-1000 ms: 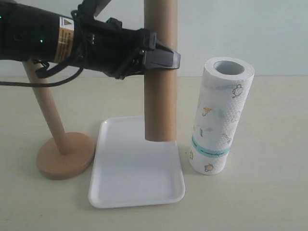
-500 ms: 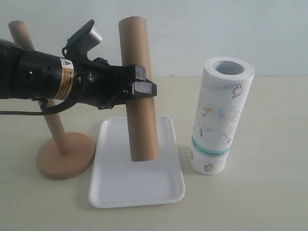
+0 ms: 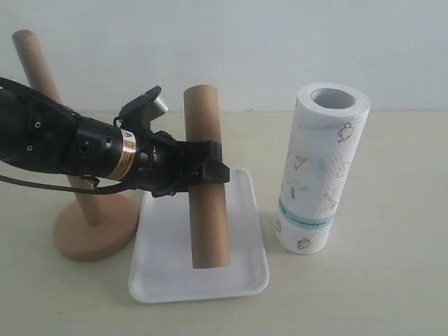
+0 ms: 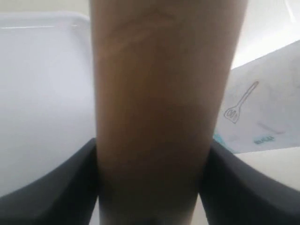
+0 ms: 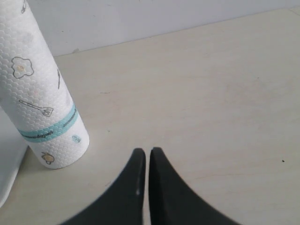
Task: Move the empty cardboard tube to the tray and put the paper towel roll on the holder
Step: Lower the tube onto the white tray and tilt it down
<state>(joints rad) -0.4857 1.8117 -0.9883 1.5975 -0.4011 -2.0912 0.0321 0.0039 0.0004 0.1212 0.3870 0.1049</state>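
My left gripper (image 3: 210,171) is shut on the empty cardboard tube (image 3: 206,203), a plain brown cylinder held nearly upright over the white tray (image 3: 162,280). Its lower end is down inside the tray; contact with the floor is unclear. In the left wrist view the cardboard tube (image 4: 159,93) fills the space between the black fingers (image 4: 51,187). The paper towel roll (image 3: 320,168), white with small drawings and a teal band, stands upright right of the tray, also seen as the roll (image 5: 42,108). The wooden holder (image 3: 94,225) stands left of the tray, its pole bare. My right gripper (image 5: 147,154) is shut and empty above the table.
The pale table top (image 3: 378,280) spreads to the right of the roll and in front of the tray. A white wall (image 3: 294,42) closes off the back. My left arm (image 3: 63,143) crosses in front of the holder's pole.
The left gripper has come down and back to the left with the tube. The tube's lower end dropped from above the tray's far edge to low inside the tray.
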